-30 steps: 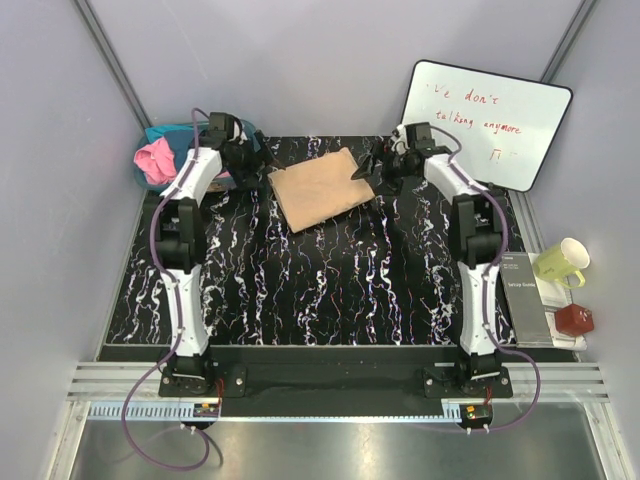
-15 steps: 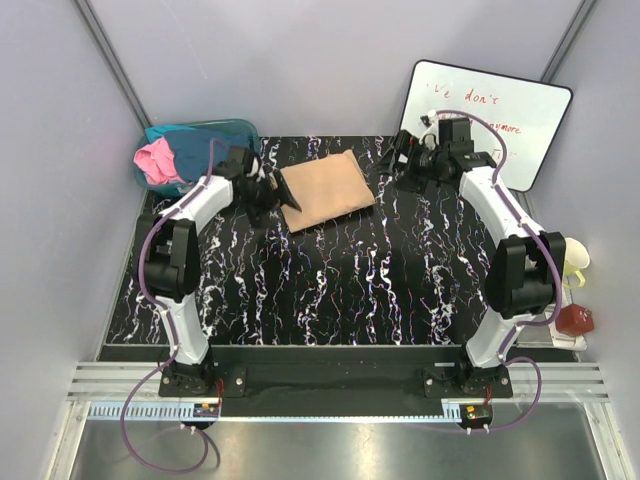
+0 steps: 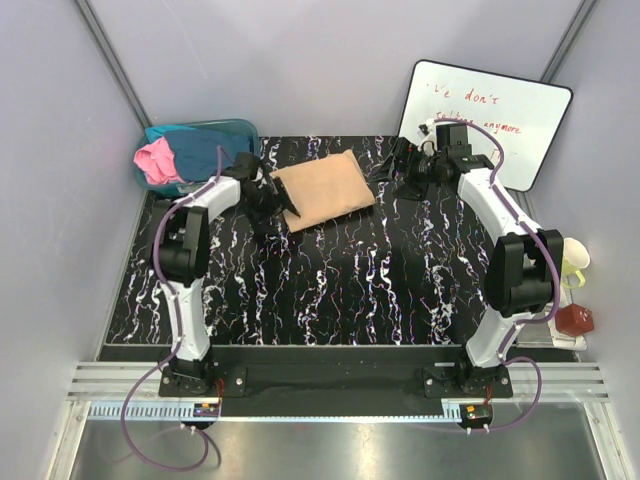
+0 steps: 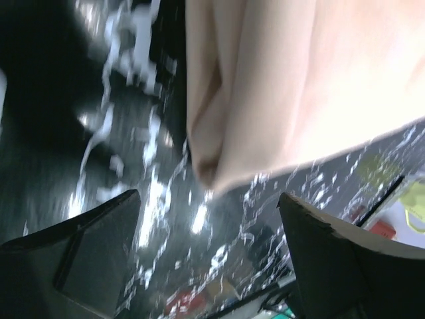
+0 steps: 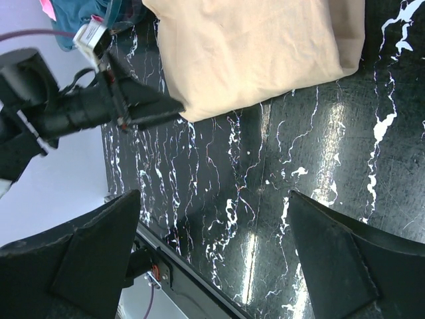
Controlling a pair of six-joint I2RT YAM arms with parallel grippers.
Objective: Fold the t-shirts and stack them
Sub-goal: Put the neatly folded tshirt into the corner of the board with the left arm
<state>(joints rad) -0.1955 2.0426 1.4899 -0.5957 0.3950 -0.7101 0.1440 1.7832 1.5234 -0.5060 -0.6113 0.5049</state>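
Evidently soft, light, floppy: folded tan t-shirt point(image 3: 325, 190) lying on worktop point(image 3: 350, 285). Left hand point(image 4: 209, 219) gaping beside its corner, right hand point(image 5: 212, 229) gaping empty; pinching layered edge advisable.

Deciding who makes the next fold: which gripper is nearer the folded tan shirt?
Left. The left gripper is right at the tan shirt's near-left corner, open. The right gripper is off the shirt's right edge, a clear gap away.
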